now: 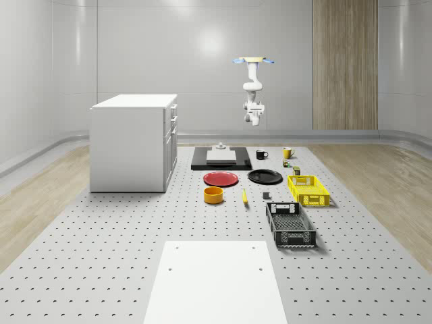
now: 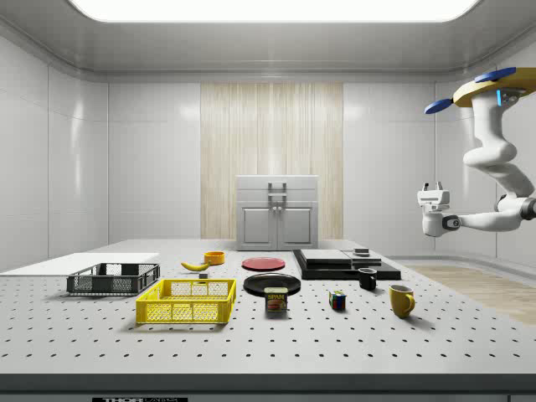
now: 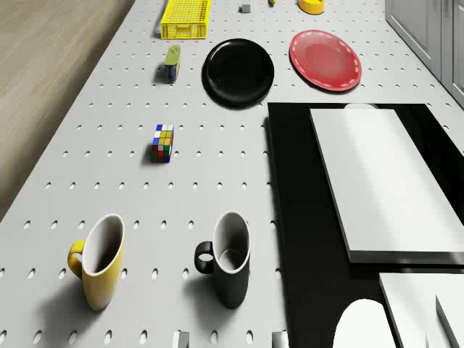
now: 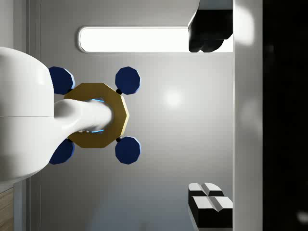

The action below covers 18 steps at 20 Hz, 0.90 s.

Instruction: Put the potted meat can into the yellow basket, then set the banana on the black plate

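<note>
The potted meat can (image 2: 276, 301) (image 3: 172, 62) stands on the perforated table between the black plate (image 3: 238, 71) (image 2: 271, 283) and the yellow basket (image 2: 186, 311) (image 3: 186, 18). The banana (image 1: 244, 196) (image 2: 195, 265) lies next to the orange bowl (image 1: 214, 195). My drone (image 1: 252, 61) (image 2: 494, 88) hovers high over the table's far end, beyond the mugs. The arm hangs below it with the gripper (image 1: 254, 121) (image 2: 433, 189) (image 4: 209, 118) turned upward toward the drone. Its fingers (image 4: 208, 29) are open, hold nothing and are far from all the objects.
A black mug (image 3: 228, 268), a yellow mug (image 3: 98, 268) and a colour cube (image 3: 163, 143) stand beneath the drone. A black slab (image 3: 290, 217) bears white blocks. Farther along are a red plate (image 3: 325, 59), a black basket (image 1: 290, 224), a white cabinet (image 1: 133, 142) and a white sheet (image 1: 214, 283).
</note>
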Available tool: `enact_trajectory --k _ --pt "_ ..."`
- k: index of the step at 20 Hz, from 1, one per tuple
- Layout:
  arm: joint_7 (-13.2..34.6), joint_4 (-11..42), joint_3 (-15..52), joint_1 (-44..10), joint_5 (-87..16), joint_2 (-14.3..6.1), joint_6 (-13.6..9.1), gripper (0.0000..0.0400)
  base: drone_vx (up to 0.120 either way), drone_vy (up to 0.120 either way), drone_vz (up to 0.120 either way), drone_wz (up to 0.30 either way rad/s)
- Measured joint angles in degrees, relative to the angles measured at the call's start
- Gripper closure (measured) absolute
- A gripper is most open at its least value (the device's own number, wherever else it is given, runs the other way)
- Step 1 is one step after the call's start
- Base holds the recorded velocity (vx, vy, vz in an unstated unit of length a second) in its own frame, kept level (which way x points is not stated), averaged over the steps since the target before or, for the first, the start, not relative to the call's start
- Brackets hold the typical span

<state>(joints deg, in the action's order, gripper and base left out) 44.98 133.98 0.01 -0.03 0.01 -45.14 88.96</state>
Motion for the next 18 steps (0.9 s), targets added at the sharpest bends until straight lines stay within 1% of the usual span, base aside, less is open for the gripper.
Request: enact_trajectory --k 4,9,13,18 --pt "-0.1 -4.8 0.1 -0.1 0.0 0.7 -3.9 0.0000 0.000 0.000 0.000 0.000" --pt "-0.1 -10.8 0.1 -0.2 0.1 2.7 -7.7 0.0000 0.000 0.000 0.000 0.000" --pt "-0.1 -14.2 0.2 -0.3 0.1 4.0 -9.6 0.0000 0.000 0.000 0.000 0.000" --pt "-0.2 -16.2 0.2 -0.3 0.1 4.7 -10.7 0.0000 0.000 0.000 0.000 0.000"
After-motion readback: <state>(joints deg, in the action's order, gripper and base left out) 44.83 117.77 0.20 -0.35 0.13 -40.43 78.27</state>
